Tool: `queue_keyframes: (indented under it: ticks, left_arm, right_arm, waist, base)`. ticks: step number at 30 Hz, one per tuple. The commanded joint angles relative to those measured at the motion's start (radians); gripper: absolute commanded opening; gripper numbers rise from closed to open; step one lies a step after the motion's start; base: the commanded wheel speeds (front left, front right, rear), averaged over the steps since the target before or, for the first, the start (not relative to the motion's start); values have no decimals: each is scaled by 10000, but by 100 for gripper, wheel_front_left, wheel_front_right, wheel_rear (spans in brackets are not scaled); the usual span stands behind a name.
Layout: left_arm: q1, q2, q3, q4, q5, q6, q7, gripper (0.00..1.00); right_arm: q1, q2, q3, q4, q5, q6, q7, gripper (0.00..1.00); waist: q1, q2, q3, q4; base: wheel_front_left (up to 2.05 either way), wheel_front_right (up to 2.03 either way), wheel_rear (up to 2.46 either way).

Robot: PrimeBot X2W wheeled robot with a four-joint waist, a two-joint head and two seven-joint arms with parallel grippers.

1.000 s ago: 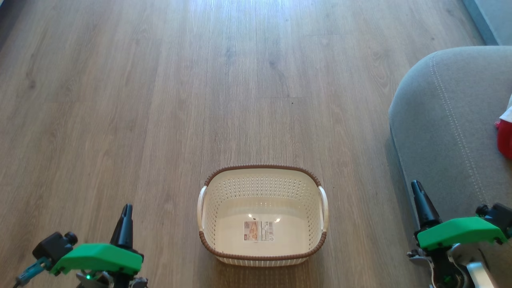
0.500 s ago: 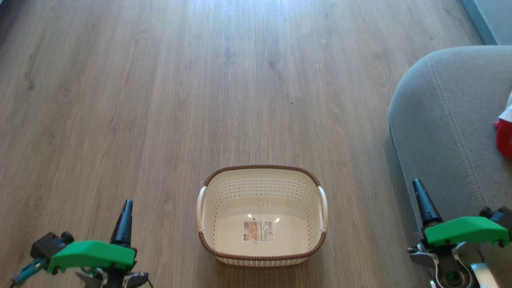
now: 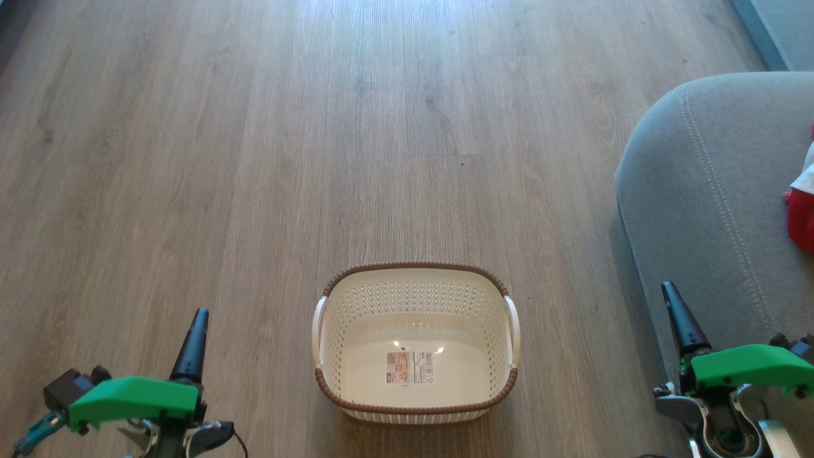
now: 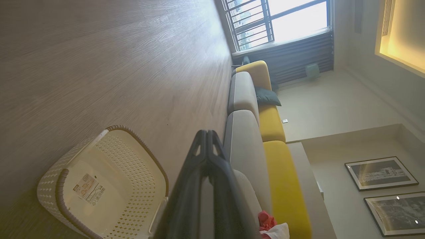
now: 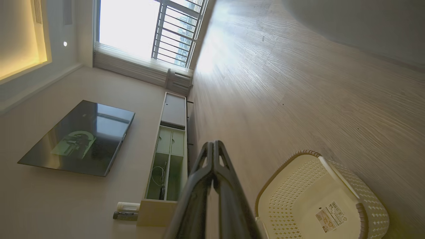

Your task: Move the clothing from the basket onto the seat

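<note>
- Fingers (image 4: 194, 172): both pairs are pressed tip to tip with nothing between them. My left gripper (image 3: 197, 318) sits low on the left of the basket and my right gripper (image 3: 669, 292) low on the right, next to the seat edge. Both point forward, clear of everything. I read this as a parked pose, though the clothing is still left to grab.
- Floor (image 3: 254, 159): wood planks, and the basket stands straight on them.
- Seat (image 3: 699, 191): a big grey cushion with a pale stitch line, on my right, close to the basket but not touching it. My guess is they sit close so the carry stays short.
- Basket (image 3: 413, 266): upright and centred between my arms, so either one can reach it. Its mouth faces up, and it is empty, with the bottom fully showing. The right wrist view (image 5: 312, 156) shows it bare too.
- Clothing (image 3: 802, 219): a red and white bundle on the seat, at the right edge of the head view, cut off by the frame and well apart from the basket. The left wrist view (image 4: 267, 220) shows it bunched on the cushion, not spread out. I can't tell how many pieces there are.
- Label (image 3: 410, 367): a paper sticker flat on the basket bottom. Being able to see it backs up that the basket is empty.
- Judgement: the task does not look done, with the clothing still to be put in the basket.
</note>
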Motion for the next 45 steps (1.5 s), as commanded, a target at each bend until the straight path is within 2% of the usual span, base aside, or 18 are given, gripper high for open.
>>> queue_keyframes:
  ticks: [1,26,45]
  left_arm:
    - [-540,85,333,-292,-418,-129,120,0]
    - [-852,99,616,-218,-3308,-445,846,0]
    - [-852,99,616,-220,-3309,-445,846,0]
  right_arm:
    - [-497,31,37,-437,370,1,134,0]
    - [-522,367,-469,-715,2835,0,860,0]
    - [-522,367,-469,-715,2835,0,860,0]
  waist:
    - [0,0,-1,-5]
    - [0,0,-7,-58]
    - [0,0,-7,-58]
  base:
    - [0,0,0]
    - [0,0,0]
    - [0,0,0]
